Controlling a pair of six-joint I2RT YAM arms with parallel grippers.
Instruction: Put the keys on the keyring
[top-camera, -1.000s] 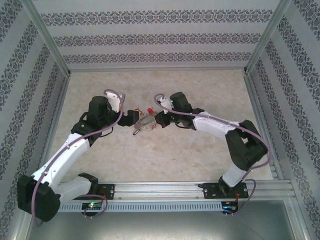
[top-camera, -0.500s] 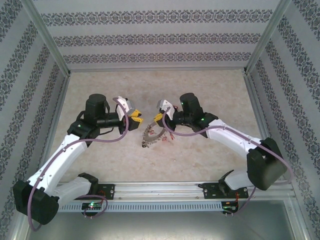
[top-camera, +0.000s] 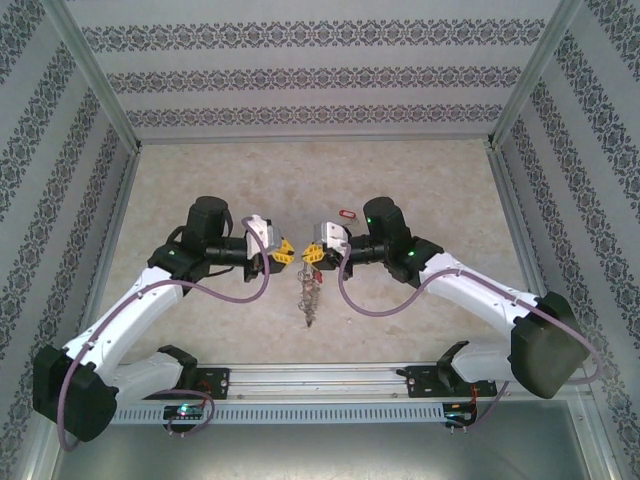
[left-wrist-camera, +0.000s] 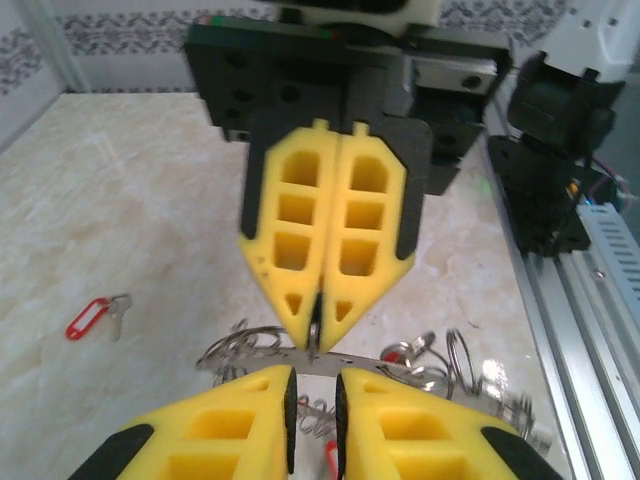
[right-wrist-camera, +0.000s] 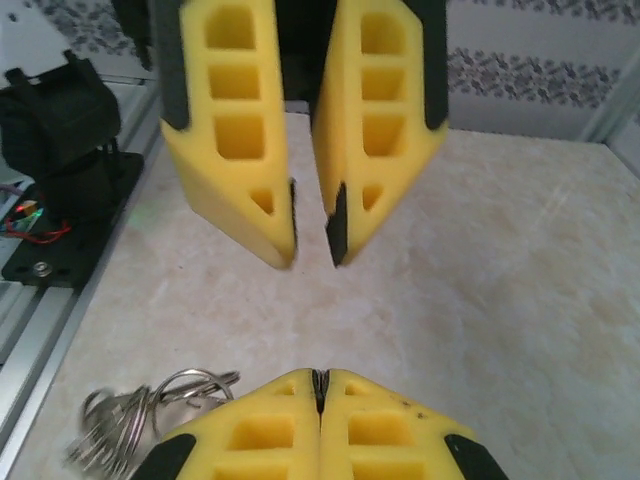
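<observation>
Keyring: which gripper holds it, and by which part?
The right gripper holds the keyring, fingers shut on its grey metal band; the left gripper is open, holding nothing.

Keys (top-camera: 347, 213) on table (top-camera: 430, 180), behind keyring (top-camera: 309, 291).

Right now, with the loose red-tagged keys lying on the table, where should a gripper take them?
Probably pinch the red tag across its narrow width, coming straight down: it lies flat, and is bulkier than the thin keys attached.
</observation>
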